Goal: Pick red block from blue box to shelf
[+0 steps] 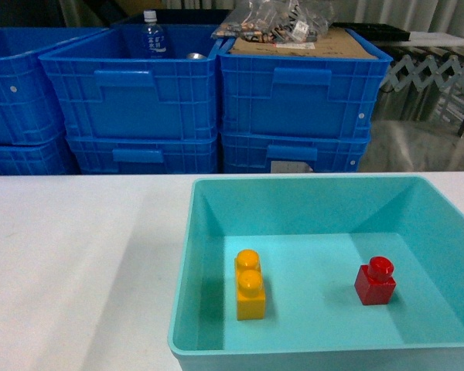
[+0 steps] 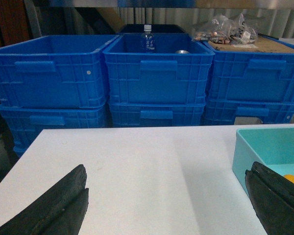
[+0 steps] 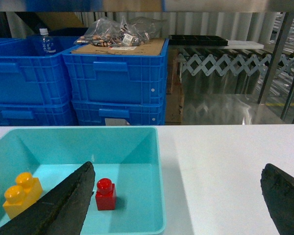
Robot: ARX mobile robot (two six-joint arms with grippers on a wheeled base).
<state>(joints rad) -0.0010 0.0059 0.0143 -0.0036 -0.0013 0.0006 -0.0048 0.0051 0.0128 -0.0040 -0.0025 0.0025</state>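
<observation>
Red block (image 1: 375, 281) is seen upright on the floor of the blue box (image 1: 187, 255), stud up, in the right half, untouched. The right fingers (image 3: 59, 205) are spread wide apart, nothing between them; the left one hangs over the box near the block, the other over bare tabletop (image 1: 77, 263). The left fingers (image 2: 54, 205) are likewise held wide open and empty, above the tabletop to the left of the box, whose corner shows at the right edge of that view. A yellow brick (image 1: 250, 284) lies in the box's left half, well apart from the block. Dark blue crates (image 1: 139, 93) are stacked behind the tabletop; a bottle (image 1: 151, 35) stands in one.
</observation>
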